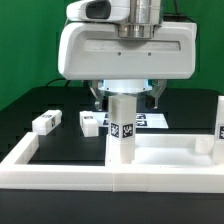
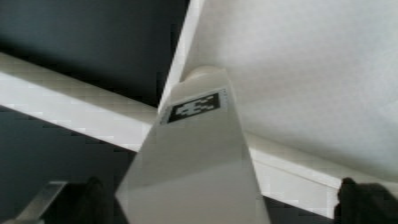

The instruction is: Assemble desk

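Note:
A white desk leg (image 1: 122,130) with black-and-white tags stands upright on the white tabletop panel (image 1: 170,156). My gripper (image 1: 125,100) hangs open just above it, one finger on each side of the leg's top. In the wrist view the same leg (image 2: 199,140) rises between my gripper (image 2: 217,205) fingers, and dark gaps separate it from both fingertips (image 2: 71,203). The tabletop (image 2: 302,60) fills the upper right of the background there. A second upright leg (image 1: 219,120) stands at the exterior view's right edge. Two loose legs (image 1: 45,122) (image 1: 92,122) lie on the black table.
The long white rim (image 1: 60,178) frames the front and the exterior view's left side of the black surface. The marker board (image 1: 146,120) lies flat behind the centre leg. A green backdrop closes off the back.

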Robot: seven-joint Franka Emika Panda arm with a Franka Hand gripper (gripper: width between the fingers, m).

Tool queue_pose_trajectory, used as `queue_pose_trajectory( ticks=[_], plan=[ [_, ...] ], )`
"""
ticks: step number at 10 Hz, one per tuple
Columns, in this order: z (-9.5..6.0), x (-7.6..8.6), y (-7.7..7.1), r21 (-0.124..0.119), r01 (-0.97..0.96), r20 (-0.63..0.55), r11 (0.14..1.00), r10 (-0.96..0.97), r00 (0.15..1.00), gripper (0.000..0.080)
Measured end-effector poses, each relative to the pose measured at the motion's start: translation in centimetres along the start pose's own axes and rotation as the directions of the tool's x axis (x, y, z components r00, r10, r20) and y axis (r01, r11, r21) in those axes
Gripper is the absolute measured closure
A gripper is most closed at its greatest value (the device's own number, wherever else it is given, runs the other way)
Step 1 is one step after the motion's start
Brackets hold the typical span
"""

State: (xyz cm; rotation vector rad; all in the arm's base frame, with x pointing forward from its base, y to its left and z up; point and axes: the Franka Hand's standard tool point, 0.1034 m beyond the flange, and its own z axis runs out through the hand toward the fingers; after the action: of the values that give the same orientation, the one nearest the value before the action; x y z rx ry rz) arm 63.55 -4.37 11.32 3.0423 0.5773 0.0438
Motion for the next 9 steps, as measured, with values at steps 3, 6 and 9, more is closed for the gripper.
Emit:
queue_pose_trajectory(
  ticks=[3, 6, 9],
  plan=[
    [0.04, -0.09, 0.16, 0.000, 0.031, 0.001, 1.000, -0.031, 1.000, 0.0273],
    [0.04, -0.09, 0.17, 0.000, 0.030, 0.001, 1.000, -0.030, 1.000, 0.0512],
    [0.04, -0.10, 0.18, 0.001, -0.035, 0.001, 0.999, 0.035, 0.999, 0.0511]
  ],
)
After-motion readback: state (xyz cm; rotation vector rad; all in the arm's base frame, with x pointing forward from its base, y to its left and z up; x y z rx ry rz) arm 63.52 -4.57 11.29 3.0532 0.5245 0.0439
